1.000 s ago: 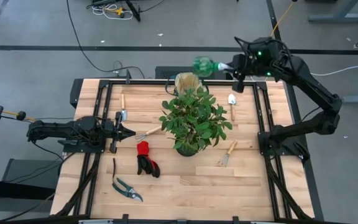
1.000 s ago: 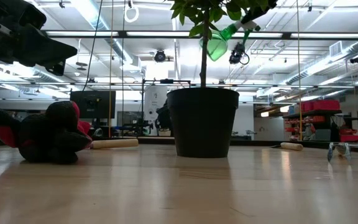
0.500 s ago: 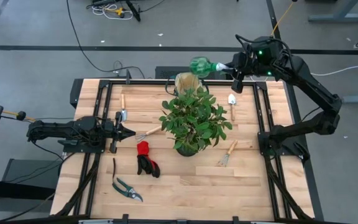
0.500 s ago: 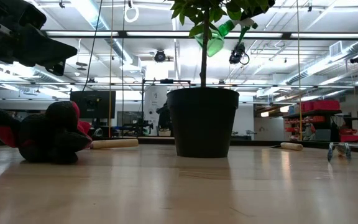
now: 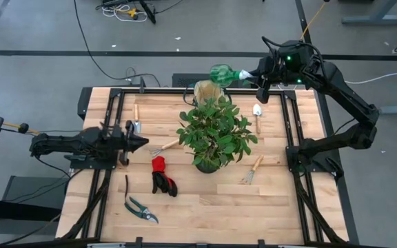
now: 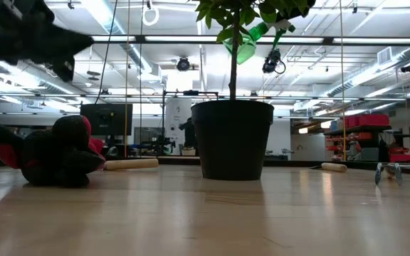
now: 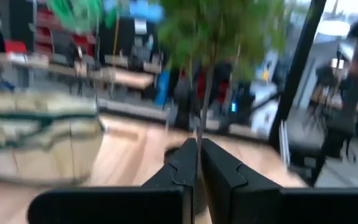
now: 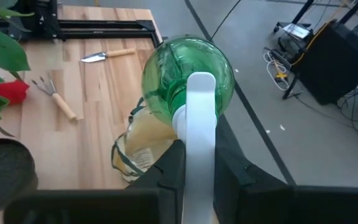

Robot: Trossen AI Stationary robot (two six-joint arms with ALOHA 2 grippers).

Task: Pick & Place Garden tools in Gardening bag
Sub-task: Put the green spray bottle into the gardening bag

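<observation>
Spray bottle (green) seemingly above bag

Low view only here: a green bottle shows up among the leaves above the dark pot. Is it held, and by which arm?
Observer: The right claw is shut on the green spray bottle's white neck, in the air.
Operator: Where is the bag? I can't find it.
Observer: The gardening bag stands at the table's far edge behind the plant; the bottle hangs just beside and above it, not yet inside.
Operator: And the left arm?
Observer: The left claw is shut and empty, near the hand rake left of the plant.
</observation>
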